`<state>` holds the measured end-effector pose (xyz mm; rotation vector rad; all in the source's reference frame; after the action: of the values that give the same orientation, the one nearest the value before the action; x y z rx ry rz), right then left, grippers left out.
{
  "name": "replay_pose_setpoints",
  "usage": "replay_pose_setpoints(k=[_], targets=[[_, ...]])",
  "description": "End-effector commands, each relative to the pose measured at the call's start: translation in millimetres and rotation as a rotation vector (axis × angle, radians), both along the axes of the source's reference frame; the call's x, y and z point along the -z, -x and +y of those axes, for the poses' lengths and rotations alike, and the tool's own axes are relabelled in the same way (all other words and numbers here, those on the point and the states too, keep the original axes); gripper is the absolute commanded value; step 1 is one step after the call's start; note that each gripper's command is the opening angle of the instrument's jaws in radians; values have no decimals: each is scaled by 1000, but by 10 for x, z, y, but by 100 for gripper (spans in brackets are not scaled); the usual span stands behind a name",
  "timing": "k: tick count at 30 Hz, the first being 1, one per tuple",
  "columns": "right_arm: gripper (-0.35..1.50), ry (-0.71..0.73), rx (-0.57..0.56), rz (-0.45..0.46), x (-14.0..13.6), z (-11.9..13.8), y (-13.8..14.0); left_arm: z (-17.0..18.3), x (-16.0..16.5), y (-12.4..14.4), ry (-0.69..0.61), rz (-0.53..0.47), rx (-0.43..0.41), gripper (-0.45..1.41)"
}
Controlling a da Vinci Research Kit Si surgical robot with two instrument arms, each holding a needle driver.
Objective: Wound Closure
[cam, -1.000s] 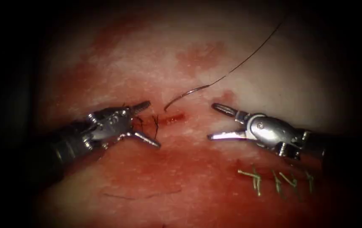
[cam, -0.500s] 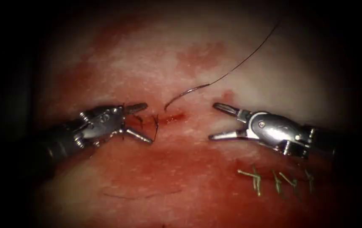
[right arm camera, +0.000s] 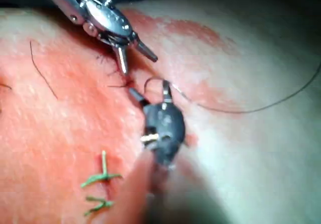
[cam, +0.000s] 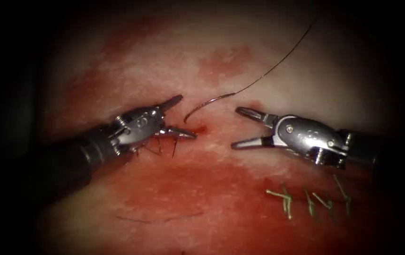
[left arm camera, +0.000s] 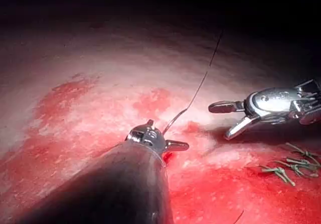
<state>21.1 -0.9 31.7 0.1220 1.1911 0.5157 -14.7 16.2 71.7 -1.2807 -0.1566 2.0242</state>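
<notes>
In the endoscope view the left hand (cam: 179, 116) comes in from about eight o'clock with its jaws spread apart and nothing between them; one jaw points up toward the needle, the other lies low with its tip at the small red slit of the cut (cam: 196, 129). The right hand (cam: 240, 127) enters from about three o'clock, its jaws also gaping wide and holding nothing, the tips well short of the needle. The needle (cam: 207, 105) lies free on the tissue (cam: 164, 71) between the two hands, a shallow curve running from its point near the cut, at roughly seven o'clock, up to its tail at about two o'clock. It looks to rest on the surface rather than pass through it. From the tail the thread (cam: 278, 61) climbs away toward one o'clock and out of the light. Dark stitches (cam: 164, 144) with short cut ends sit just under the left hand, on the left of the cut. Red fluid (cam: 197, 189) stains the tissue below both hands. Several green stitches (cam: 306, 200) stand in a row at about five o'clock, beneath the right hand. A loose dark strand (cam: 159, 219) lies on the tissue near six o'clock.
</notes>
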Motion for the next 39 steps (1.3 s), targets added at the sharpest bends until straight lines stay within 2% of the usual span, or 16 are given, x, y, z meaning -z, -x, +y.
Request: replay_pose_setpoints(k=[1,4,7,8,19,23,26,27,28,29,31,32,33,36,39], targets=[[86,1,-1,2,-6,1,-8,4,-5,5,0,2,1,66],[86,4,-11,-8,-9,0,-8,4,-11,7,-16,15,29,56],[86,4,-17,-14,-12,1,-11,7,-16,6,-16,23,50,6],[86,4,-20,-16,-11,1,-13,8,-18,4,-34,21,70,-45],[86,5,-28,-12,-5,-20,-15,11,-18,-12,-67,22,93,-45],[89,-7,-26,-4,-4,-21,-13,18,1,-31,-76,9,97,-45],[89,-5,-26,-4,-5,-21,-12,24,16,-28,-89,7,130,-45],[89,-5,-26,-4,-6,-22,-12,23,18,-26,-89,11,135,-23],[89,-5,-26,-4,-6,-22,-12,23,18,-26,-89,11,135,-23],[89,-4,-25,-3,-7,-22,-10,16,18,-21,-84,21,143,36],[89,-2,-25,-3,-9,-24,-10,6,13,-13,-87,47,133,77],[89,-2,-25,-3,-9,-24,-10,6,13,-13,-87,47,133,77],[89,-1,-25,-4,-10,-24,-11,-2,2,-5,-103,96,106,94],[89,0,-25,-4,-10,-25,-11,-7,-14,2,-117,118,93,109],[87,1,-27,-4,-11,-26,-14,-1,-31,3,-122,131,117,104]])
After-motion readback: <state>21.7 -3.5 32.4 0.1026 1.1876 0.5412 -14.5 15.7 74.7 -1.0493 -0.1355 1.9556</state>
